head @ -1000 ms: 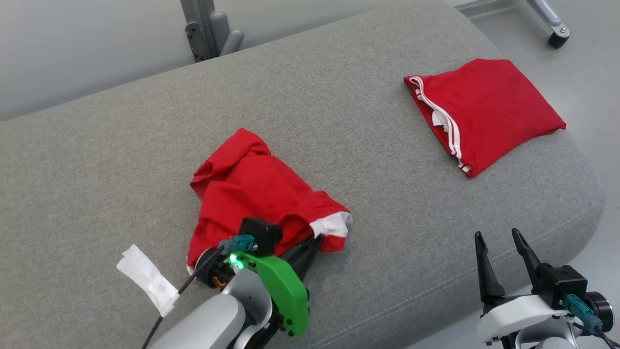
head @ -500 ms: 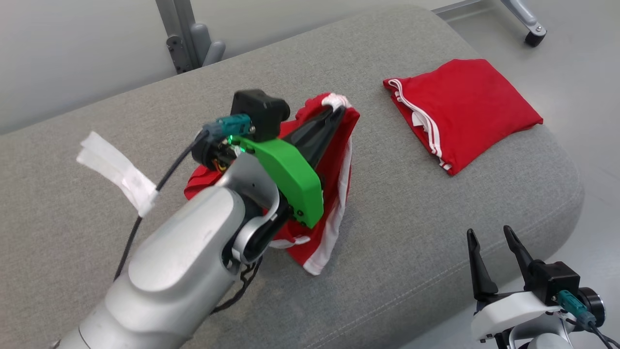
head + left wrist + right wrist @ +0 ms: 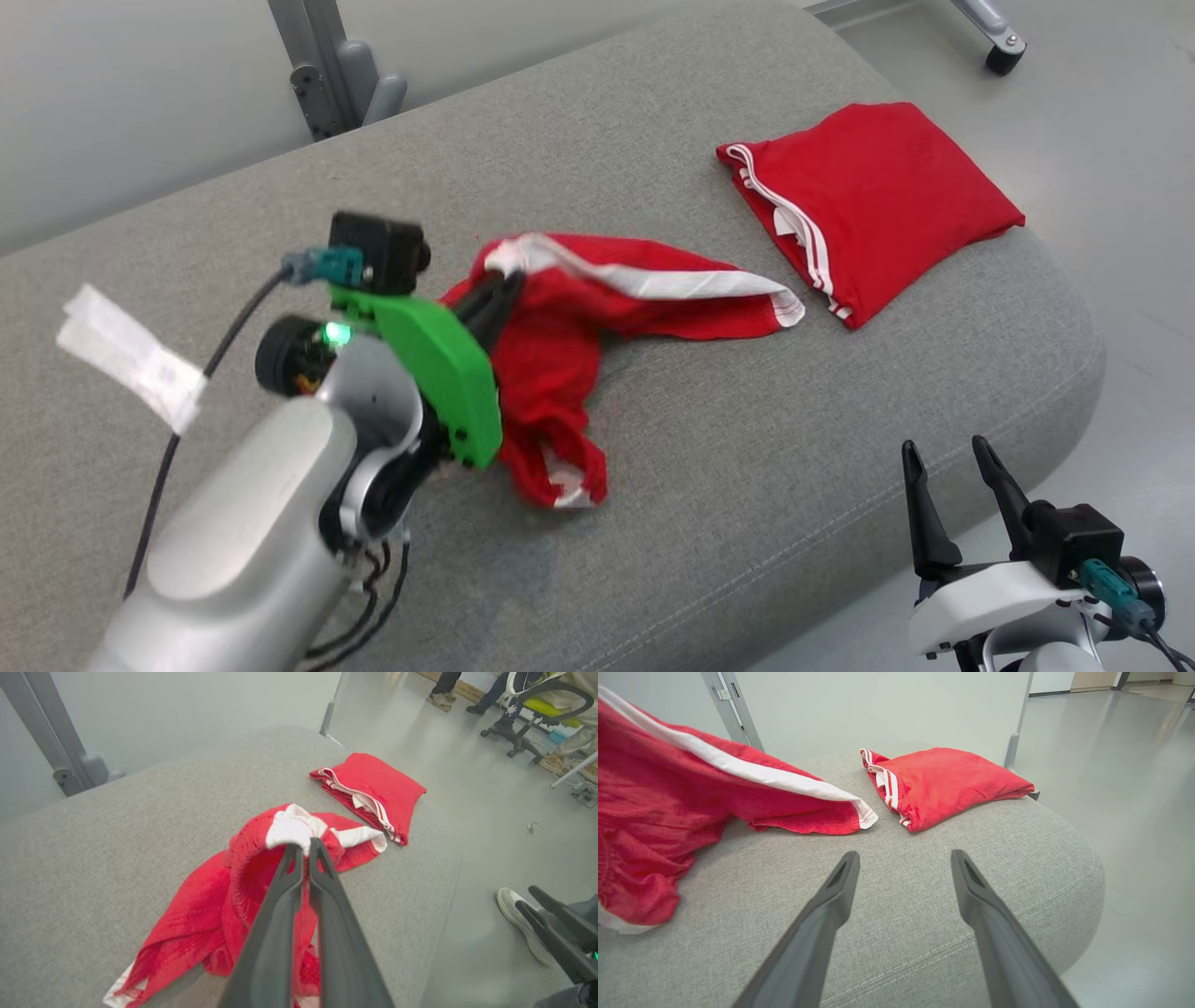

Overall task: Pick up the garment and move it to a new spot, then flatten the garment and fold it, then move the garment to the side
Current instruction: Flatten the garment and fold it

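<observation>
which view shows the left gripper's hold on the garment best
Left wrist view: the left gripper pinches the garment by its white band up close. Head view shows the grip from behind the wrist; right wrist view catches the cloth.

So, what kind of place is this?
Probably an office or lab, not a home: a bare shiny floor, a wheeled office chair, and a metal frame behind the grey cushion.

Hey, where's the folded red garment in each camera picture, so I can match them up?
Head view: folded red garment, upper right, at the right end of the grey cushion.
Left wrist view: upper centre, slightly right.
Right wrist view: upper centre.
Shared landmark: the loose garment, whose white hem ends just beside its striped edge.
</observation>
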You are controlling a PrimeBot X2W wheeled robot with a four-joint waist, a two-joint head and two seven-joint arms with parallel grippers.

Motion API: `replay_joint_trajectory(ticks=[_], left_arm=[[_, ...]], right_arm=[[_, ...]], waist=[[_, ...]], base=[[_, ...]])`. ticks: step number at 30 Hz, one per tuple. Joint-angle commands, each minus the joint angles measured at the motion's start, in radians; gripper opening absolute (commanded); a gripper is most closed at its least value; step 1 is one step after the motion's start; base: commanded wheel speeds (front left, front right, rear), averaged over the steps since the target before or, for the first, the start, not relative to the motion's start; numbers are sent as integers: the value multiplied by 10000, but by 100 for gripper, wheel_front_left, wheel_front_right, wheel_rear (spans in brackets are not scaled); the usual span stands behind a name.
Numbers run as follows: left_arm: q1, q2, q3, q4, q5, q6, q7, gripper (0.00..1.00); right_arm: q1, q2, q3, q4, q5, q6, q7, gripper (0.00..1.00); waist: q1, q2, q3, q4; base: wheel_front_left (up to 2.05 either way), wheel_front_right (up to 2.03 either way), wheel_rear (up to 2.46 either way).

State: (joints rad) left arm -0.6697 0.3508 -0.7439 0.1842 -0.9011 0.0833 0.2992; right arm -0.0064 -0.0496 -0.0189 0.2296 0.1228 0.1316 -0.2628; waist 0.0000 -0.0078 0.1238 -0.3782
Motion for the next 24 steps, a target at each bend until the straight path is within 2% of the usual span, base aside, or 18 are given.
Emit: replay_joint_trajectory(ticks=[1, 3, 6, 10, 13, 17, 21, 24], left_arm=[[336, 108, -41, -148, -252, -118, 55, 0], [1282, 672, -134, -512, -576, -345, 217, 0], [2634, 1403, -205, -1072, -972, -381, 291, 0], [3960, 2088, 61, -1328, -1134, 5, -287, 0], [4492, 2152, 334, -1235, -1309, -26, -939, 0], [4808, 2113, 273, -771, -1133, -680, -1665, 0], [4810, 1783, 192, -172, -1259, -1282, -2134, 0], [4717, 1653, 167, 290, -1223, -1560, -2436, 0]], right_arm=[[-8, -19, -29, 12, 82, -19, -26, 100], [92, -23, -135, -1, 66, -19, -26, 100], [229, -13, -266, 19, -28, -19, -26, 100], [211, -13, -355, 27, -138, -19, -26, 100], [143, -17, -301, 16, -234, -19, -26, 100], [27, -17, -282, 30, -379, -19, -26, 100], [4, -20, -307, 35, -525, -19, -28, 100], [-32, -17, -333, 57, -602, -19, -26, 100]], waist=[[0, 78, 6, 13], [0, 78, 16, 113], [0, 78, 6, 390], [0, 78, 23, 924], [0, 78, 49, 1347], [0, 78, 112, 1891], [0, 78, 181, 2340], [0, 78, 227, 2576]], base=[[0, 0, 0], [0, 0, 0], [0, 0, 0], [0, 0, 0], [0, 0, 0], [0, 0, 0], [0, 0, 0], [0, 0, 0]])
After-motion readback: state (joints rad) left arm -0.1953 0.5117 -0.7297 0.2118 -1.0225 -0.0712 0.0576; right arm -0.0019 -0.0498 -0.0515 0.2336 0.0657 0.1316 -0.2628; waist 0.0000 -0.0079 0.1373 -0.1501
